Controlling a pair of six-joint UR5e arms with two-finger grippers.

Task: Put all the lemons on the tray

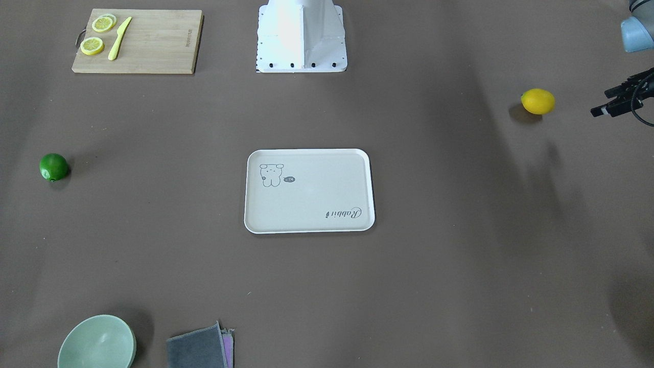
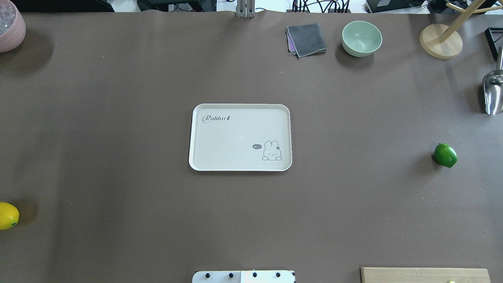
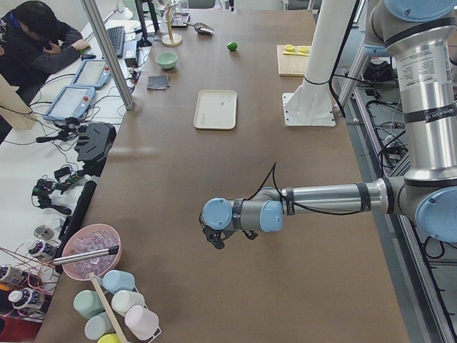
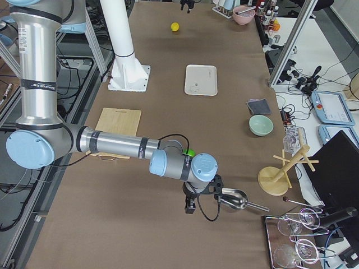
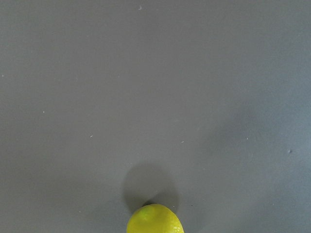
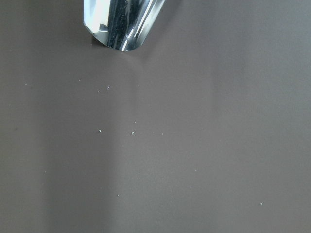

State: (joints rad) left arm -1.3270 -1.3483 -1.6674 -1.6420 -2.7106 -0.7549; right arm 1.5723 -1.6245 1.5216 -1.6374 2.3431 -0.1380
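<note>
You should pinch the likely light, roll-prone yellow lemon (image 1: pixel 537 101) across its narrow waist; how wide the left fingers (image 1: pixel 613 106) or right fingers (image 4: pixel 189 206) stand, I cannot tell.

The tray (image 2: pixel 235 137) bears "Rabbit" in script and, less clearly, a small "hi".

We've got bright, even light from above, flat across the matte brown desk (image 1: pixel 409 286). Facing the robot, its white base (image 1: pixel 301 36) blows out to pure glare. Shadows are soft: the yellow lemon (image 1: pixel 537 101) throws a faint one toward that view's left, and broad blurry smudges darken the desk nearby. At the right wrist, the metal scoop (image 6: pixel 119 22) glints, streaked and out of focus.
</note>
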